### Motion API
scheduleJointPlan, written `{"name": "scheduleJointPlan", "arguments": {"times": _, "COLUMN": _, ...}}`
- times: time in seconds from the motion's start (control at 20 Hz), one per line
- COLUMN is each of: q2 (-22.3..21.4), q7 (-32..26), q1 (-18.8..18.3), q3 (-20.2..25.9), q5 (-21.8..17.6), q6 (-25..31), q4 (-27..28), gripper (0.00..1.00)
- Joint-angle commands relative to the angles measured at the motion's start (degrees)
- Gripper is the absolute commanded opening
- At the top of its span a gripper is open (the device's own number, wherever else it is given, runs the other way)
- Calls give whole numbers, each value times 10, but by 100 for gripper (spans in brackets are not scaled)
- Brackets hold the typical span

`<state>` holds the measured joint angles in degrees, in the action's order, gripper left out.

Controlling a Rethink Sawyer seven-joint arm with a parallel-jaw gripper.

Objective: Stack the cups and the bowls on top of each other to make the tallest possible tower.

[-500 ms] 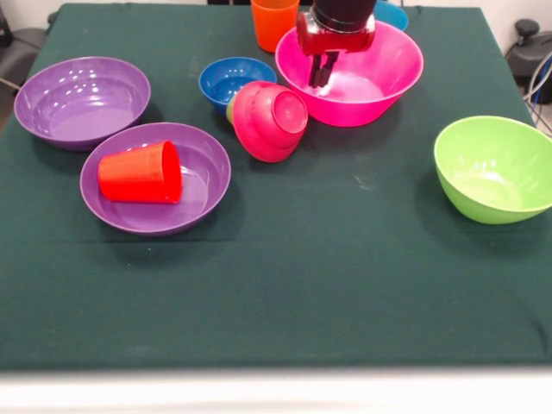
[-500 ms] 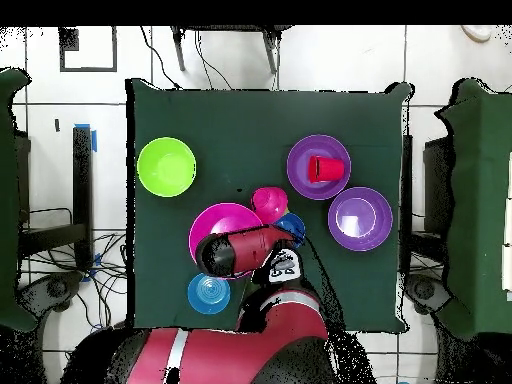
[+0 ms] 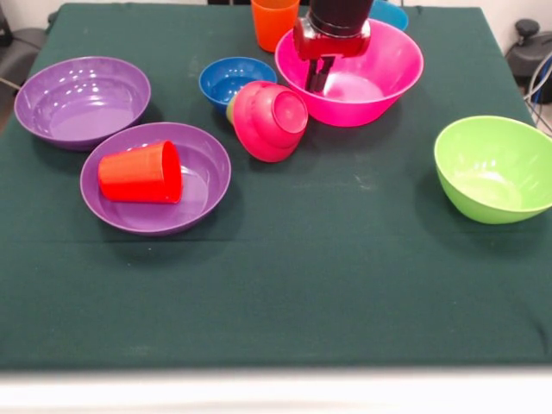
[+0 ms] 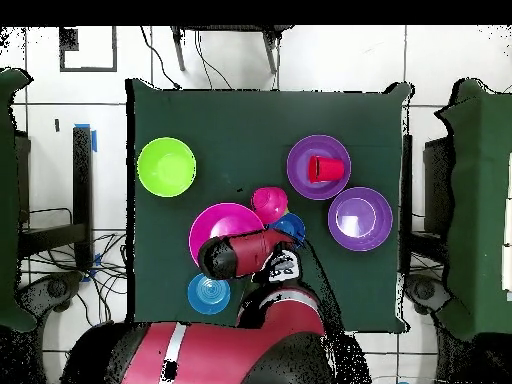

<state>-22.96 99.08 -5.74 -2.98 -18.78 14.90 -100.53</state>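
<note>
We judge the tower barely begun; nothing stands stacked upright. In the front view a red cup [image 3: 141,172] lies on its side in a purple bowl [image 3: 207,185] toward the left edge; a second purple bowl [image 3: 52,99] sits empty by the far left corner. A crimson bowl [image 3: 270,119] lies tipped at mid-table, touching a dark blue bowl [image 3: 226,78]. The gripper [image 3: 318,73] hangs over the pink bowl [image 3: 388,73] at the far edge, fingers close together and holding nothing. The lime bowl [image 3: 492,168] waits alone at the right edge; we still have almost everything to stack.
</note>
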Motion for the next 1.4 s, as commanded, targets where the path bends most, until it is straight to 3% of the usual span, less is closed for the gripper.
{"name": "scheduleJointPlan", "arguments": {"times": 0.05, "q2": 75, "q7": 66, "q1": 5, "q3": 18, "q5": -27, "q6": -91, "q4": 39, "gripper": 0}}
{"name": "scheduleJointPlan", "arguments": {"times": 0.15, "q2": 75, "q7": 61, "q1": 8, "q3": 17, "q5": -28, "q6": -84, "q4": 42, "gripper": 0}}
{"name": "scheduleJointPlan", "arguments": {"times": 0.2, "q2": 76, "q7": 60, "q1": 8, "q3": 16, "q5": -30, "q6": -87, "q4": 41, "gripper": 100}}
{"name": "scheduleJointPlan", "arguments": {"times": 1.4, "q2": 73, "q7": 58, "q1": 34, "q3": 12, "q5": -1, "q6": -62, "q4": 69, "gripper": 100}}
